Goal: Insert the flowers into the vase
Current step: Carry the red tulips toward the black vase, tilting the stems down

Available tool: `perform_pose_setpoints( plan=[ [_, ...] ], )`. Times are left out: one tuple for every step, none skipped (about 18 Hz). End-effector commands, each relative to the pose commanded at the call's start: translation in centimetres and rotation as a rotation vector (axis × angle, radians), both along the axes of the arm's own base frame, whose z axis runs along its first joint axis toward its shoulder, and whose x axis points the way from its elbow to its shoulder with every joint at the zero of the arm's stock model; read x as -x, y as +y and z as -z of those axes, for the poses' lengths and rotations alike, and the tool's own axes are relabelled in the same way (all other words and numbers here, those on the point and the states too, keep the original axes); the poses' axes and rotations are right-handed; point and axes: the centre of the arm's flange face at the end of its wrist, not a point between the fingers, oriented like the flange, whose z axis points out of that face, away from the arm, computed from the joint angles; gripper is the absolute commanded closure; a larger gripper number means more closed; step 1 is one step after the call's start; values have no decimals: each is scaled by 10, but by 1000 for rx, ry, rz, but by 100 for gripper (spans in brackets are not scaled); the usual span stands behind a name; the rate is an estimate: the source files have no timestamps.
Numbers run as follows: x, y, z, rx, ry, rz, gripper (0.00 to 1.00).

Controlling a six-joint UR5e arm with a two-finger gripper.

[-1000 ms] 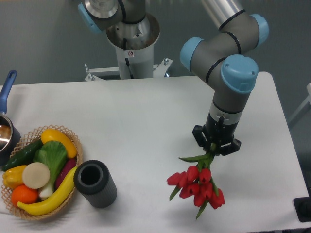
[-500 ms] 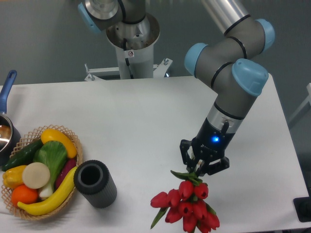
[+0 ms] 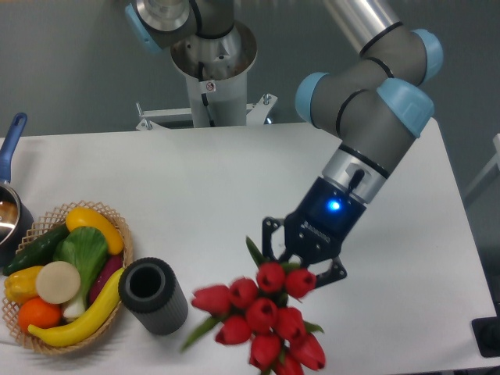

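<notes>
The flowers (image 3: 258,316), a bunch of red tulips with green leaves, hang in the air near the table's front edge, buds toward the camera. My gripper (image 3: 295,262) is shut on their stems, which its fingers hide. The vase (image 3: 151,295), a dark ribbed cylinder with a thick rim, stands upright to the left of the bunch, about a hand's width from the nearest bud, open mouth showing.
A wicker basket (image 3: 117,226) of fruit and vegetables touches the vase's left side. A pot with a blue handle (image 3: 11,141) sits at the far left edge. The robot base (image 3: 211,62) stands behind the table. A dark object (image 3: 488,337) is at the right corner.
The arm has swung left and tilted, carrying the flowers left and toward the camera, closer to the vase. The vase and basket have not moved.
</notes>
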Motion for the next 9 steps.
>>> perform_pose_setpoints(
  plan=[
    [-4, 2, -2, -16, -2, 16, 100],
    [-13, 8, -4, -36, -4, 44, 100],
    [-23, 15, -10, -58, 1, 73, 100],
    [-31, 22, -13, -71, 14, 91, 100],
    [-40, 28, -14, -81, 29, 109, 100],
    [-45, 33, -13, -93, 41, 125, 100],
    [-49, 34, -14, -113, 45, 143, 100],
    [-51, 35, -14, -130, 36, 159, 100],
    [-53, 36, -13, -140, 28, 170, 100]
  ],
)
